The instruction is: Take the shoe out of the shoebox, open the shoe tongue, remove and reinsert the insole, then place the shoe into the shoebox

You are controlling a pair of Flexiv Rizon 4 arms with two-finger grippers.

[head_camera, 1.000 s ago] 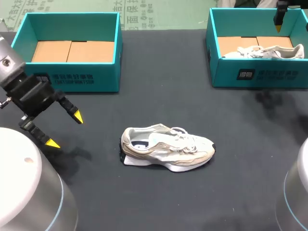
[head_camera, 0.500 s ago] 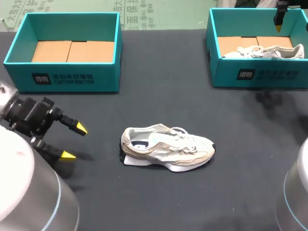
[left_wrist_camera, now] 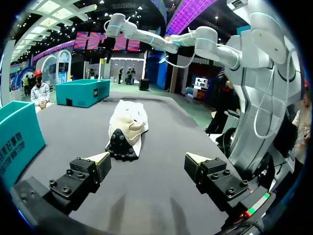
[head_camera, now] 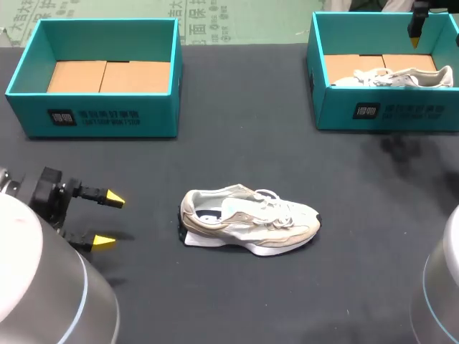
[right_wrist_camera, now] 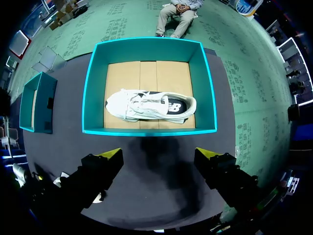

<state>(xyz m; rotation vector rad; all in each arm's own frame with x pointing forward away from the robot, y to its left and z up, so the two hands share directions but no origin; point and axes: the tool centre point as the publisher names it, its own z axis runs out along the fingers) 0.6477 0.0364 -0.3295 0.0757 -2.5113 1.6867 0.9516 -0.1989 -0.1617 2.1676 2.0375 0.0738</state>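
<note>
A beige and white shoe (head_camera: 247, 222) lies on its sole in the middle of the black table, toe to the right. My left gripper (head_camera: 107, 220) stands open low over the table to its left, fingers pointing at the heel. In the left wrist view the shoe (left_wrist_camera: 127, 127) is ahead of the open left gripper (left_wrist_camera: 149, 164), heel nearest. A second shoe (head_camera: 401, 77) lies in the right teal shoebox (head_camera: 387, 111). High above that box, my right gripper (right_wrist_camera: 159, 155) hangs open over the boxed shoe (right_wrist_camera: 149, 105). Only one of its fingers (head_camera: 415, 32) shows in the head view.
An empty teal shoebox (head_camera: 100, 118) with a cardboard floor stands at the back left. The left arm's grey base (head_camera: 43, 287) fills the front left corner, and the right arm's base (head_camera: 441, 287) the front right.
My left gripper has dropped toward the table's front and turned level, its fingers now pointing at the shoe's heel. The shoe and right arm have not moved.
</note>
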